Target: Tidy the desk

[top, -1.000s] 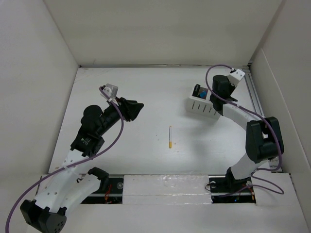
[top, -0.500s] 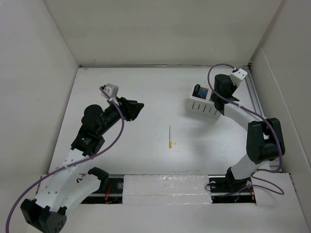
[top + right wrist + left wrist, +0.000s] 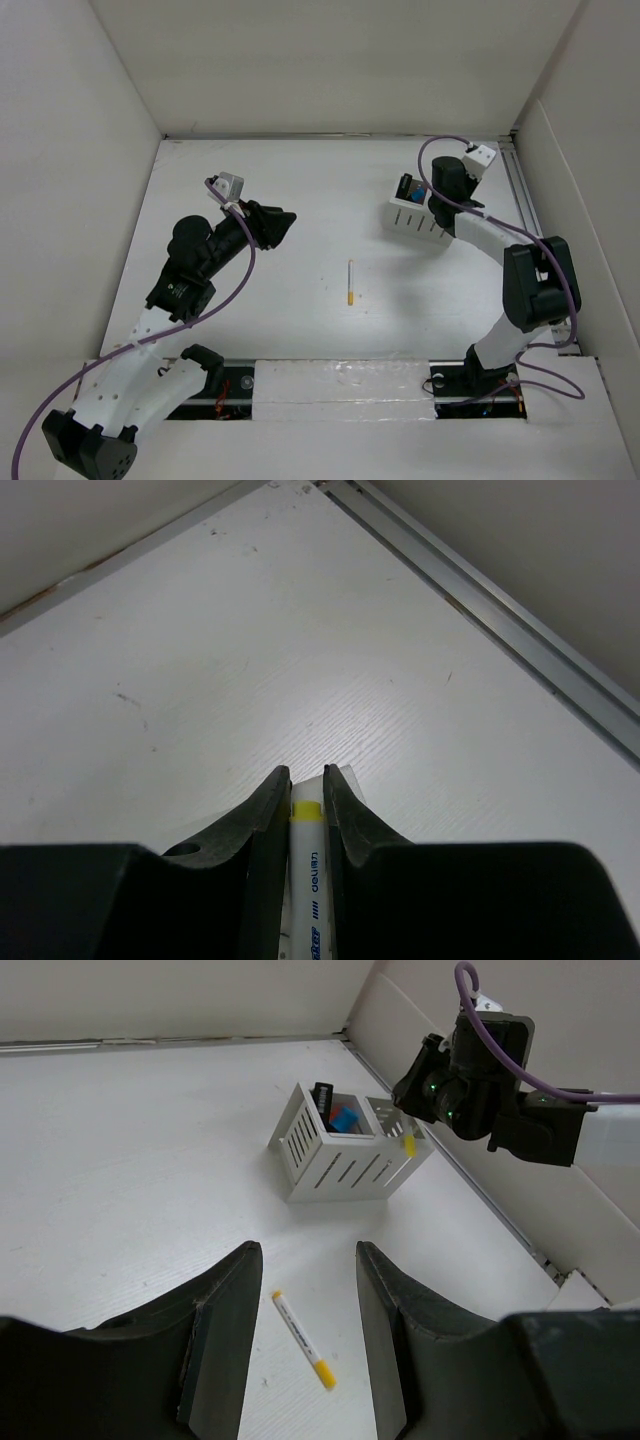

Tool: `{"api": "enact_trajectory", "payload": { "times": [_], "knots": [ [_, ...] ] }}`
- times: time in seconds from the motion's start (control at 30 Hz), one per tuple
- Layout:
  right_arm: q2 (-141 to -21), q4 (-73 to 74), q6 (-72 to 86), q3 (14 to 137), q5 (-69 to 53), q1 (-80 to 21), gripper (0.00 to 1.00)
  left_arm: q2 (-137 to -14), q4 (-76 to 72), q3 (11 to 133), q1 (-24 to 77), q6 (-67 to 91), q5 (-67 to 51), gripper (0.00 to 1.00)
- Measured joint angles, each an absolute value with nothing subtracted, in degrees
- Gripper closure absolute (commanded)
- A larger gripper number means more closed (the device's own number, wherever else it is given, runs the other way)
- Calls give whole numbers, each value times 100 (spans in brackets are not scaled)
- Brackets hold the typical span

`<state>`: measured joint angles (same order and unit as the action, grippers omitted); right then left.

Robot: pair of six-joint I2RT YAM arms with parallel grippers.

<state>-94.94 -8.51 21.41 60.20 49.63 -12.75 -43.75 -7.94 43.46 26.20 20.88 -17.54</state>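
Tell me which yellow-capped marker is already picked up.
The marker clamped in the right gripper by the organizer; the other marker lies loose on the desk.

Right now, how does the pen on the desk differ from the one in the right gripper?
The loose pen lies flat on the desk, untouched; the held pen is clamped in the right gripper. The loose pen sits mid-desk, apart from the organizer; the held pen is at its edge. Both: white barrel, yellow end.

A robot lab's test cell: a white table boxed in by plain white panels, a metal rail at the frame's right, and a cabled left arm and right arm mounted along the bottom edge.
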Motion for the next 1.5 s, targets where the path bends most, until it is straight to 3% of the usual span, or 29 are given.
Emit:
{"api": "enact_trajectory", "payload": {
  "times": [1.5],
  "knots": [
    [-10263,-1153,1328,7013,6639,-1203,98,-4377,-794,4346,2620,2086,-1723,62]
  ]
}}
